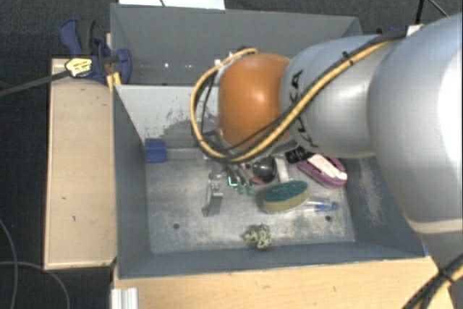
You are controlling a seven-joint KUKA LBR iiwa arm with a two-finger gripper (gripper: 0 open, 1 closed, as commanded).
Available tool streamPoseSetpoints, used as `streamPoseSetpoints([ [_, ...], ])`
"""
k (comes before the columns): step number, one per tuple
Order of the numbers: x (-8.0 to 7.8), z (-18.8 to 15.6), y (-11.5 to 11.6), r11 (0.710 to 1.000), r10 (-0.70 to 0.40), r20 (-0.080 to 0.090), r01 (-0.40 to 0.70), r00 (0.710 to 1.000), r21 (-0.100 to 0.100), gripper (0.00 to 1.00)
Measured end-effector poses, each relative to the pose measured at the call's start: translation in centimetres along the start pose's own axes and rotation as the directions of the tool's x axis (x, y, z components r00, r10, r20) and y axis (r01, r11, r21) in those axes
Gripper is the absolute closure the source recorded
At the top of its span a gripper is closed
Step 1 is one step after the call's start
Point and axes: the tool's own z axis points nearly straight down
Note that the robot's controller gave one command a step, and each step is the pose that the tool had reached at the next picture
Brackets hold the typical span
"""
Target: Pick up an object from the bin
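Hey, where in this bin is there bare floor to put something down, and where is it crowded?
Bare floor lies front left, between the blue block, the left wall and the small tan lump. Crowded: the right side, with green sponge, pink thing and clear pen.

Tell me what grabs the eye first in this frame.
The arm's orange wrist cover dominates the middle of the view, with the gripper below it over cluttered bin floor. Right of it lie a green-topped oval sponge and a pink-and-purple thing; a blue block sits in the far left corner.
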Motion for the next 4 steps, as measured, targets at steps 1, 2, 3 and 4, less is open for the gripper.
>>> streamPoseSetpoints([
  [1,-2.0,4.2,-6.1,0.992,0.123,0.005,-0.123,0.992,0.001,0.00],
  [2,-1.9,5.6,-11.7,0.997,0.071,0.007,-0.071,0.997,0.001,0.00],
  [3,3.2,-0.6,-11.3,1.000,0.014,0.007,-0.014,1.000,0.000,0.00],
  [4,5.4,0.3,-11.1,1.000,-0.011,0.004,0.011,1.000,0.000,0.00],
])
